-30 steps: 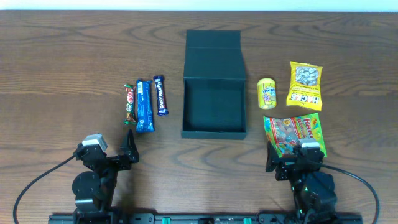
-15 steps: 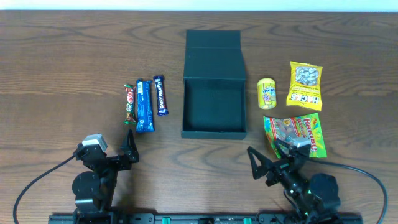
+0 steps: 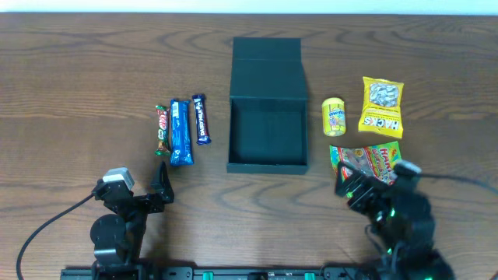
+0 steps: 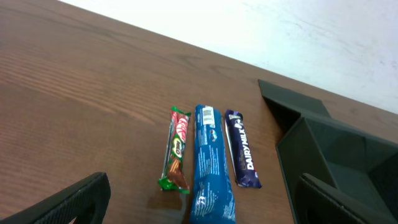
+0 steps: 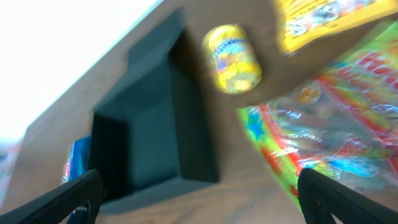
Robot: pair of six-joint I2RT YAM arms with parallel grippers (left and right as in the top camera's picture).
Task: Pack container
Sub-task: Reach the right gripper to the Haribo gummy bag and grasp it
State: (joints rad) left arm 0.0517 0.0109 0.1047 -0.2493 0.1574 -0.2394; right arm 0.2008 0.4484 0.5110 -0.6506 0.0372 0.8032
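Note:
The dark teal container (image 3: 267, 131) lies open at the table's middle, its flap lid (image 3: 267, 61) folded back; it looks empty. It also shows in the left wrist view (image 4: 339, 155) and the right wrist view (image 5: 149, 143). Left of it lie a KitKat bar (image 3: 163, 128), a blue bar (image 3: 180, 131) and a Dairy Milk bar (image 3: 201, 119). Right of it are a yellow Mentos tub (image 3: 334, 117), a yellow Hacks bag (image 3: 382, 106) and a Haribo bag (image 3: 369, 164). My left gripper (image 3: 161, 179) is open near the front edge. My right gripper (image 3: 359, 185) is open over the Haribo bag's near end.
The wooden table (image 3: 78, 78) runs to a white edge at the back. The arm bases and cables sit along the front edge (image 3: 249, 272).
My right arm has swung: first left toward the table's middle, then back right and forward over the Haribo bag's near end. The left arm and all packets have not moved.

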